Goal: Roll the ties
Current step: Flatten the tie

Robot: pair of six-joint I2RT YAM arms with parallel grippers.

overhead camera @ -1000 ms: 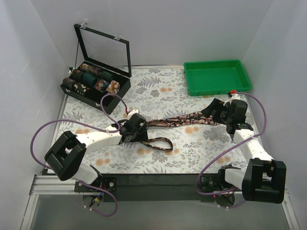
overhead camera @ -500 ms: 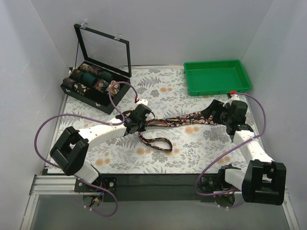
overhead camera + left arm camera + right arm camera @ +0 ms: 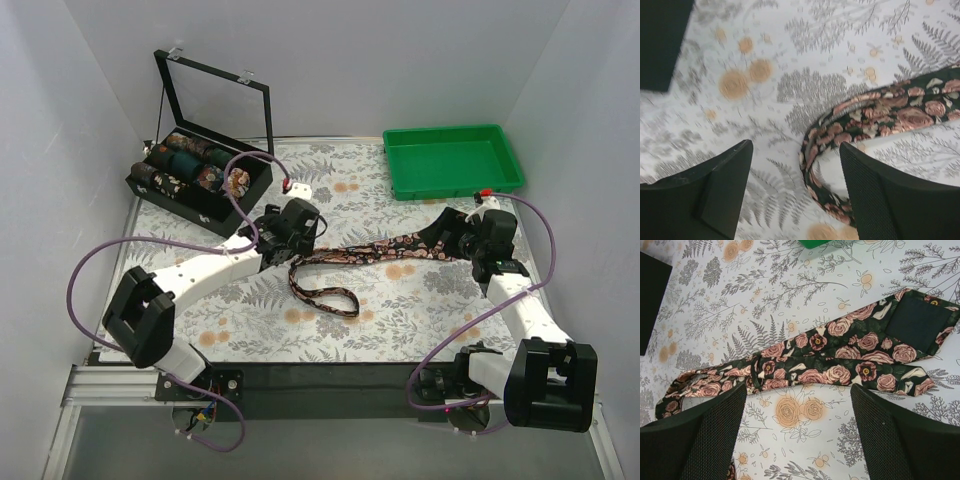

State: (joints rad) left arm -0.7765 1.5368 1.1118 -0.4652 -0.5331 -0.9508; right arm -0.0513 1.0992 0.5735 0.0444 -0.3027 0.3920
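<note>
Starting at the near edge, I am seeing open floral cover (image 3: pixel 400 320) between the arm bases and the tie (image 3: pixel 380 248), with room there for either arm to sweep. The tie is lying flat across the middle of the cover. Its narrow end is curling into a loop toward me, and its wide end is running off to the right, folded so the dark lining shows.

The left gripper (image 3: pixel 795 200) is hovering with its fingers spread, pinching nothing. The tie's bend is lying below it, close by the finger (image 3: pixel 875 200) on the right of the wrist view. The right gripper (image 3: pixel 797 440) is likewise standing spread and holding nothing, with the wide end lying just past its fingertips.

Farther back, the black case (image 3: pixel 170 203) is sitting at the far left with its lid (image 3: pixel 220 105) standing up and rolled ties (image 3: pixel 190 160) lying in its compartments. The left gripper is hanging near its front-right corner. The green tray (image 3: pixel 452 160) is sitting at the far right, apart from the tie.

Against the frames from a second back, the left arm is swinging away from me toward the case, uncovering the tie's bend. The right arm and the tie are not shifting.
</note>
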